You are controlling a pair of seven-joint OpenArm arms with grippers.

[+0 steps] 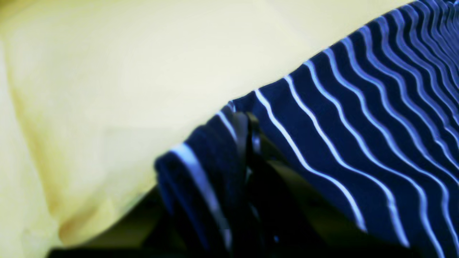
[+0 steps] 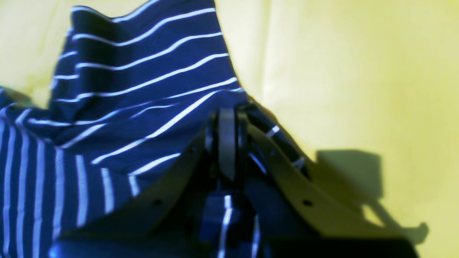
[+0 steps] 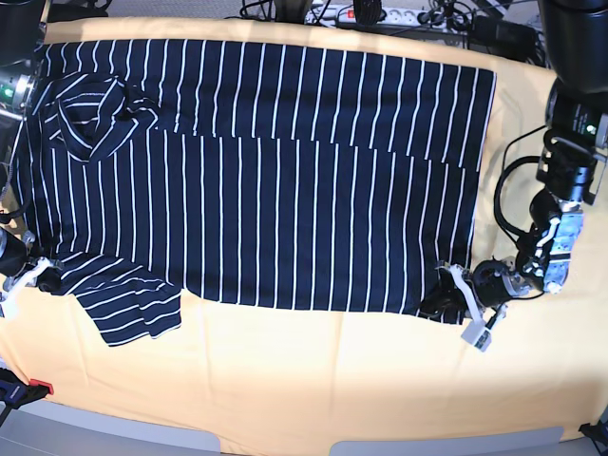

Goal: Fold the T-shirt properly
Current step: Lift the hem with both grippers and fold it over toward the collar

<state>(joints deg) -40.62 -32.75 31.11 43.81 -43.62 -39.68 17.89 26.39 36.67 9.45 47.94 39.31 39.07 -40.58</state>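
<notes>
The T-shirt [image 3: 285, 190], dark navy with white pinstripes, lies spread across the yellow table, collar [image 3: 90, 119] at the left and one sleeve [image 3: 128, 304] sticking out at the front left. My left gripper [image 3: 443, 296] is shut on the shirt's front right hem corner; in the left wrist view its jaws [image 1: 249, 143] pinch the striped cloth [image 1: 358, 125]. My right gripper [image 3: 46, 275] is shut on the shirt's edge beside the sleeve; in the right wrist view it [image 2: 227, 118] clamps a raised fold of cloth [image 2: 143, 89].
The yellow table cover [image 3: 313, 380] shows along the front and right. A power strip and cables [image 3: 380, 14] lie at the far edge. A red clamp [image 3: 33, 388] sits at the front left corner. The grey table edge [image 3: 427, 445] runs along the front.
</notes>
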